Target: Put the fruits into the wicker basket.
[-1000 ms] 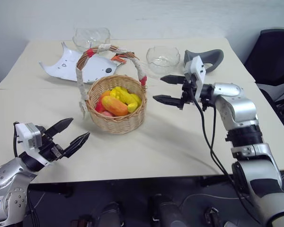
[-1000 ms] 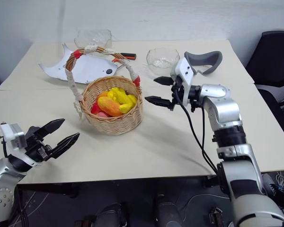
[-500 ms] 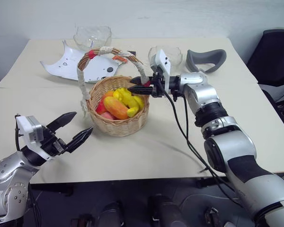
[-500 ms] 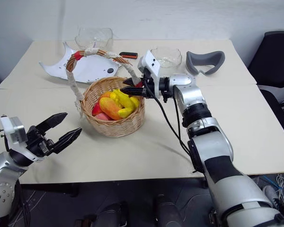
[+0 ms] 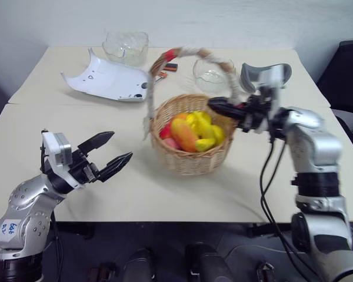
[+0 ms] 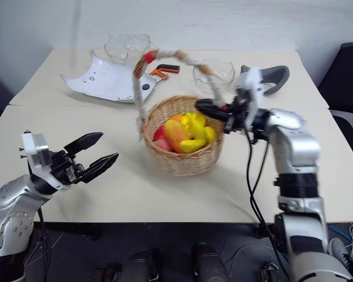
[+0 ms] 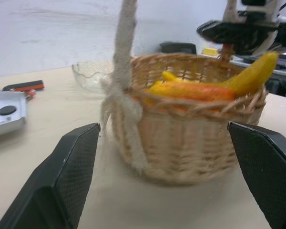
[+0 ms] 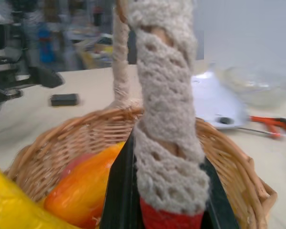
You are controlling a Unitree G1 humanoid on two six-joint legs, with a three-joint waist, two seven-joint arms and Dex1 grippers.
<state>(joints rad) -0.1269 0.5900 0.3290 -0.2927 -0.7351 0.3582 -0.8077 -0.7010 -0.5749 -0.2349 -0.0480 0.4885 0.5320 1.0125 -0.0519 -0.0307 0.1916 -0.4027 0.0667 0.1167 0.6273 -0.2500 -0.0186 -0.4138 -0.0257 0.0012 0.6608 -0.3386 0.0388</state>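
Observation:
The wicker basket [image 5: 191,157] hangs a little above mid-table, its cloth-wrapped handle [image 5: 188,53] arching above it and blurred. Inside lie the fruits: a yellow banana [image 5: 201,126], an orange mango [image 5: 182,135] and a reddish piece [image 5: 165,131]. My right gripper [image 5: 215,106] is shut on the handle's right foot at the rim. In the right wrist view its black fingers [image 8: 118,191] clamp the white wrap [image 8: 167,143] just above a red band [image 8: 171,218]. My left gripper [image 5: 119,148] hovers open to the basket's left, apart from it, with nothing between its fingers [image 7: 69,176].
Two glass bowls [image 5: 126,44] [image 5: 210,71], a white plastic shell [image 5: 109,79] and an orange-black tool [image 5: 168,66] sit at the back. A grey curved piece [image 5: 265,74] lies behind my right arm. A dark chair [image 5: 350,61] stands off the table's right side.
My right gripper reached in to the handle's foot, shut on it and drew the basket to the right, in front of the nearer glass bowl. My left gripper edged toward the basket, still open.

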